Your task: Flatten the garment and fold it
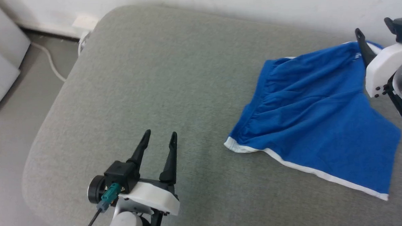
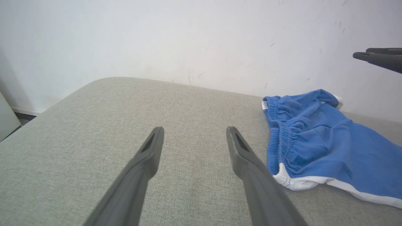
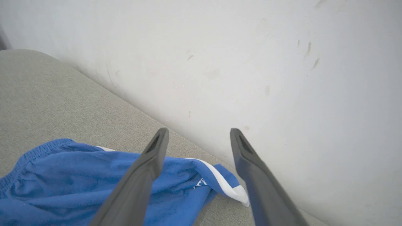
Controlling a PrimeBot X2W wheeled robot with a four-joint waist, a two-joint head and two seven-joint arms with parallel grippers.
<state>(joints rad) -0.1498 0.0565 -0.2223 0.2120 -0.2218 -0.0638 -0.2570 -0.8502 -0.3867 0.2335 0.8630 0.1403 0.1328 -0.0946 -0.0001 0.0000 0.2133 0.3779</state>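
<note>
Lying rumpled, garment (image 1: 316, 121) on cushion (image 1: 169, 77)

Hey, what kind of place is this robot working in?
Probably a plain indoor room, maybe a test space set up like a bedroom. A grey fabric-covered cushion stands against a scuffed white wall, a white cable trails over the grey floor beside it, and blue shorts lie on top.

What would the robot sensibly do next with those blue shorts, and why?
Probably lower the open right gripper onto the curled white-trimmed corner of the shorts by the wall and pinch it, to pull it flat. That corner is folded over, and this gripper hangs right above it, empty.
</note>
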